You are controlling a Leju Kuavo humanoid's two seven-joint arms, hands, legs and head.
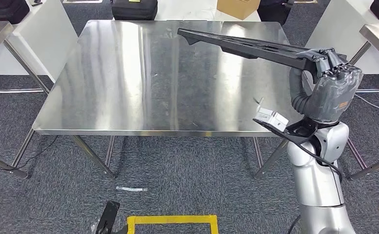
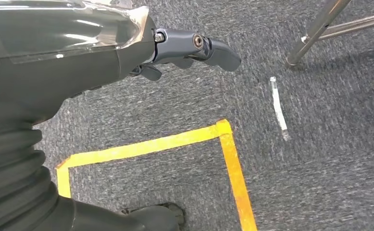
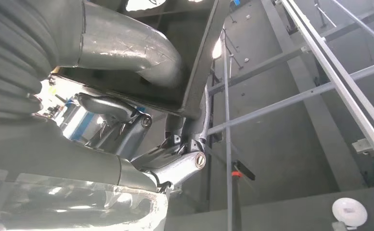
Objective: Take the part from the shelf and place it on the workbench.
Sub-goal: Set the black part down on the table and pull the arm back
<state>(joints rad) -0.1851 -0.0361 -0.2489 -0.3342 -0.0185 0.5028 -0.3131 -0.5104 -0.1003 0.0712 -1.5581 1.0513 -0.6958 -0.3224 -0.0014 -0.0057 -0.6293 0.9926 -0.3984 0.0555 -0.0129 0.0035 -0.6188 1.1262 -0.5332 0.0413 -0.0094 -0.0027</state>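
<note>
Part (image 1: 246,46) is in your right hand (image 1: 331,66), upper right of the head frame: a long, flat black piece held by one end, the rest sticking out up and left over the steel workbench (image 1: 119,97). It's off the surface, tilted a bit, free end toward the bench's far edge. Fingers are wrapped over the near end w/ the thumb under, so the grip is firm but all the length hangs out as a lever; prob. why the wrist sits high at the bench's right edge.

Right wrist view confirms it: thumb and fingers clamp the dark part edge (image 3: 199,72).

Left hand (image 2: 194,48) hangs by your side over grey carpet and a yellow tape corner (image 2: 225,132); fingers loosely curled, nothing in them.

Shelf step looks done; what's left is lowering the part flat and letting go. Watch the far tip: it'll likely touch first.
</note>
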